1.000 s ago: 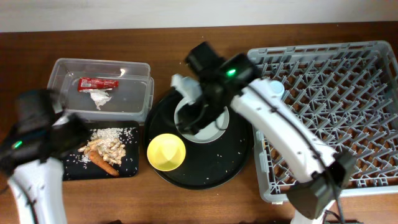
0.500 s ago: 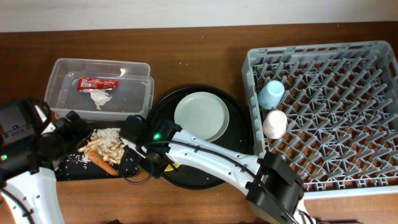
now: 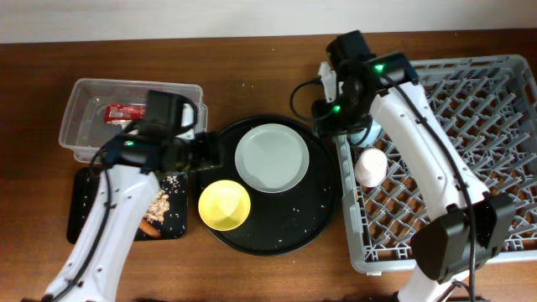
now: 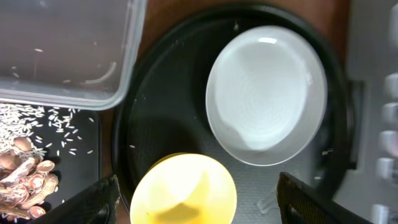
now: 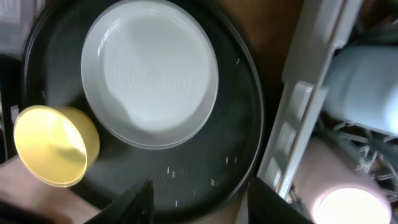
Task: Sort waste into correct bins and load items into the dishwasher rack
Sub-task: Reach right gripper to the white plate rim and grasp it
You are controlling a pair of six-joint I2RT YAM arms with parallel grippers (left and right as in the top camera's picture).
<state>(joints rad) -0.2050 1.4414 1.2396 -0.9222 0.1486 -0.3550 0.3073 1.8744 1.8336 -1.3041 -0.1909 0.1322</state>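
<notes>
**Both grippers empty, the left open wide and the right partly open, over the round black tray**

The left gripper hangs above the yellow bowl, and the right gripper hangs past the plate, near the dishwasher rack. Each looks posed to lift a dish next. The pink cup and the blue cup lie in the rack, the blue one half under the right arm. The left arm partly covers the red wrapper in the clear tub and the food scraps in the black bin. Tissue and chopsticks are out of sight.
</notes>
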